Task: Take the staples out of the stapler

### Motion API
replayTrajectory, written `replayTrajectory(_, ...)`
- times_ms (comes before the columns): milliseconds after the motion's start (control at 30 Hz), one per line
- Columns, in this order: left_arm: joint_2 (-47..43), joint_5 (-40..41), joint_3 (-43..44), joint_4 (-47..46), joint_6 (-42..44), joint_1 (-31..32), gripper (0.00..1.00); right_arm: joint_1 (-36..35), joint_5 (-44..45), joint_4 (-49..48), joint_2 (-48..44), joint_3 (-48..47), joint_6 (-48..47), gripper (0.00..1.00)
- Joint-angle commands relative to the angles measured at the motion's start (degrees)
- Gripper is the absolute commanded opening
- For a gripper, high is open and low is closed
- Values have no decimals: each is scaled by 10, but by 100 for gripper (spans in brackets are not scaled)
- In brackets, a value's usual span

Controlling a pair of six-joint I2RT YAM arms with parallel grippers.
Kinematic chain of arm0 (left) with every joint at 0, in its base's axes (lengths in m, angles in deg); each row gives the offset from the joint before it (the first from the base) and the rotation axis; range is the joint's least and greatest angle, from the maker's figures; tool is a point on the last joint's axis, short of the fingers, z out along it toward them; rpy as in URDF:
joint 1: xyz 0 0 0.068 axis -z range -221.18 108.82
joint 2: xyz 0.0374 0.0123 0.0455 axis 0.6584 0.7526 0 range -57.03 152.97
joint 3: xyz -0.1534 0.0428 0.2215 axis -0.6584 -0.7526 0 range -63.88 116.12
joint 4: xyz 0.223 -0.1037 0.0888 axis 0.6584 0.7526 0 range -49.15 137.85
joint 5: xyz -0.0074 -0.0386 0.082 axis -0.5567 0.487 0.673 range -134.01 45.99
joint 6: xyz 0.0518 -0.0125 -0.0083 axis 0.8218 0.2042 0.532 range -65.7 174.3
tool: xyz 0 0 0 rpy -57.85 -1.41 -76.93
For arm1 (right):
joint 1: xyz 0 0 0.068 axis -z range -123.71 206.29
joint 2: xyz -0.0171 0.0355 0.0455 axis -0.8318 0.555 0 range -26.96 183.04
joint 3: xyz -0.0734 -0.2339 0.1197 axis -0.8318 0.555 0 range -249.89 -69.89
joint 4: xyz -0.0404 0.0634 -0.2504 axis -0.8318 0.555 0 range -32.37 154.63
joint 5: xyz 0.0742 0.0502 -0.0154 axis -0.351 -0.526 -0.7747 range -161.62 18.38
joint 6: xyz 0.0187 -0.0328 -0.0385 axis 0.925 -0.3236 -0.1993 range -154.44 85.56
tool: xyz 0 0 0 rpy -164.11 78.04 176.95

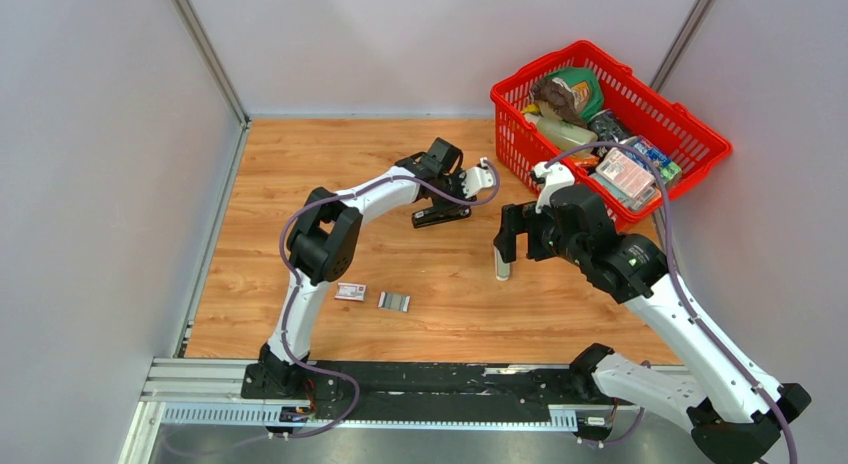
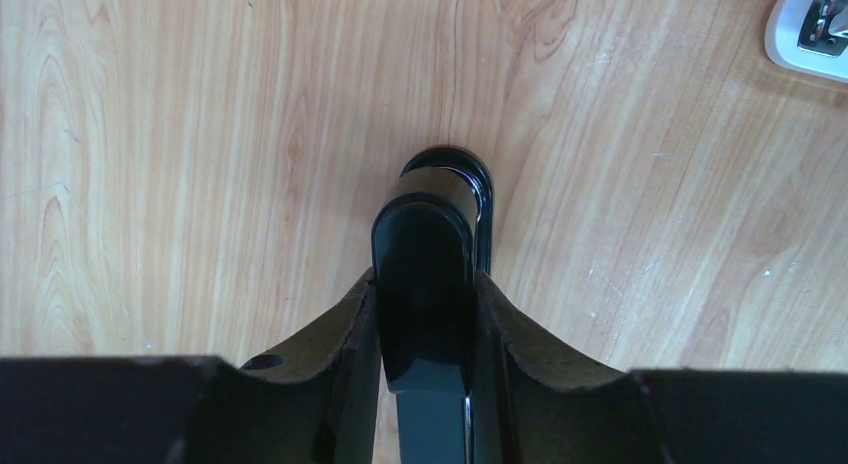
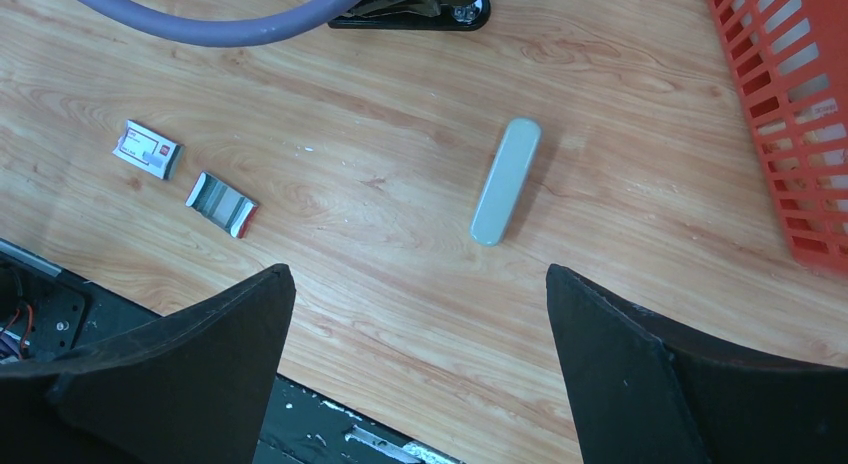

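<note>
The stapler (image 2: 430,284) is glossy black all over, on a table (image 1: 300,164) of pale honey wood with darker wavy grain. Right of the stapler is a bright red lattice basket (image 1: 512,134). Nearer than the stapler lie a plain pale grey oblong (image 3: 505,181), a red-and-white box (image 3: 147,149) and what looks like a silvery-grey ribbed piece (image 3: 222,204) edged in red.
</note>
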Motion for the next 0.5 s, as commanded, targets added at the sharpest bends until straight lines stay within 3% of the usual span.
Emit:
replayTrajectory(0,-17,16,21,-20,4,4,0,-4,1,-19,-11,-2,5,100)
replayTrajectory(467,-119,-87,14,50,-31,4,0,-3,-11,14,-41,-35,-6,100)
